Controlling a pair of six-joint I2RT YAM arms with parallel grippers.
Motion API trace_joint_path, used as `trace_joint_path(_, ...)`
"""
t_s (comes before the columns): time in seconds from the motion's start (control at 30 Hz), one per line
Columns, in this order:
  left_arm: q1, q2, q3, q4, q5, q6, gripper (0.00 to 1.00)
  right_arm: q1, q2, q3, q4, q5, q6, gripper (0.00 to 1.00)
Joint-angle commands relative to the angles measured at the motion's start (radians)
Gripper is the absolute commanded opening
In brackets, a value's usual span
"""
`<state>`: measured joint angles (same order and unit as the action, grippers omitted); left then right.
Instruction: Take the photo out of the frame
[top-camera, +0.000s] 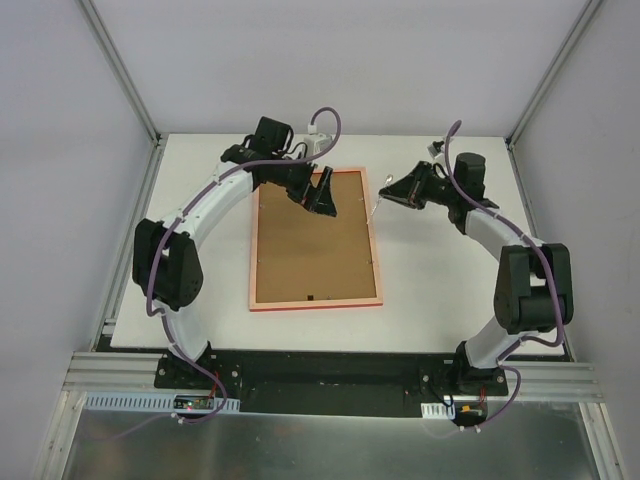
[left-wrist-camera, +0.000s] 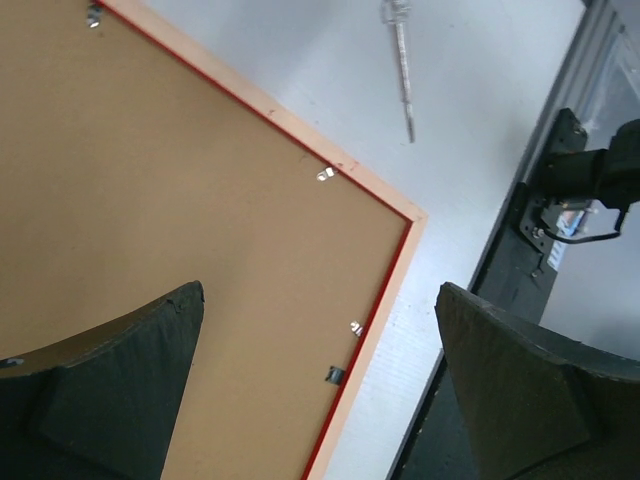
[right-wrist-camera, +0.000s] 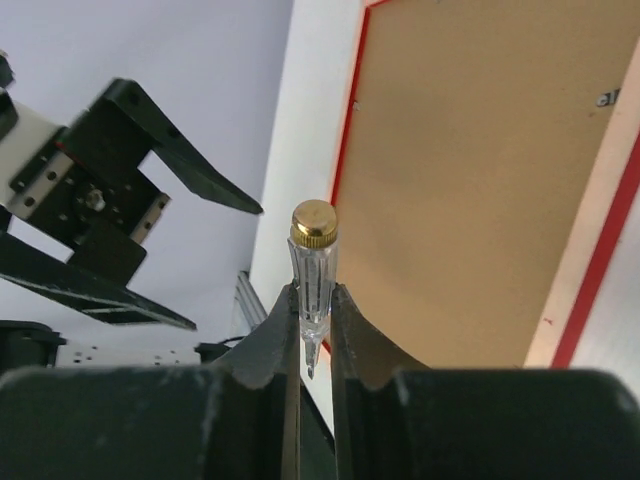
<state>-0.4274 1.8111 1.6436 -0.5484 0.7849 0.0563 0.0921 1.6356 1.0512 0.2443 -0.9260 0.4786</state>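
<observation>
The frame (top-camera: 376, 262) lies face down on the white table, its pale pink back rim and thin red edge around a brown backing board (top-camera: 310, 245). The photo is hidden beneath the board. Small metal tabs (left-wrist-camera: 323, 174) hold the board along the rim (left-wrist-camera: 385, 290). My left gripper (top-camera: 318, 195) hovers open and empty over the frame's far right part, and the left wrist view shows its gap (left-wrist-camera: 320, 292) above the board. My right gripper (top-camera: 385, 193) is shut on a small clear-handled screwdriver (right-wrist-camera: 313, 265) with a brass cap, just right of the frame's far right corner (right-wrist-camera: 345, 150).
The screwdriver's tip (left-wrist-camera: 403, 65) hangs above bare white table beside the frame. The right arm's black base (left-wrist-camera: 570, 190) and the aluminium rail (top-camera: 330, 380) sit at the near edge. Grey enclosure walls and posts (top-camera: 120, 70) surround the table.
</observation>
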Motion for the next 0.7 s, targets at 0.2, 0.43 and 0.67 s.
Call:
trace_joint_path(0.2,-0.08,0.053,0.065,0.024,0.145,-0.041,0.86,0.044,-0.068,-0.18,0.593,0.039,0.456,0.01)
trace_joint_path(0.43,-0.116,0.085,0.088,0.024,0.151,-0.053,0.76,0.101,-0.094,-0.203,0.618,0.062,0.472,0.01)
trace_joint_path(0.67,-0.131,0.096,0.093,0.024,0.158,-0.053,0.54,0.132,-0.103,-0.223,0.618,0.079,0.462,0.01)
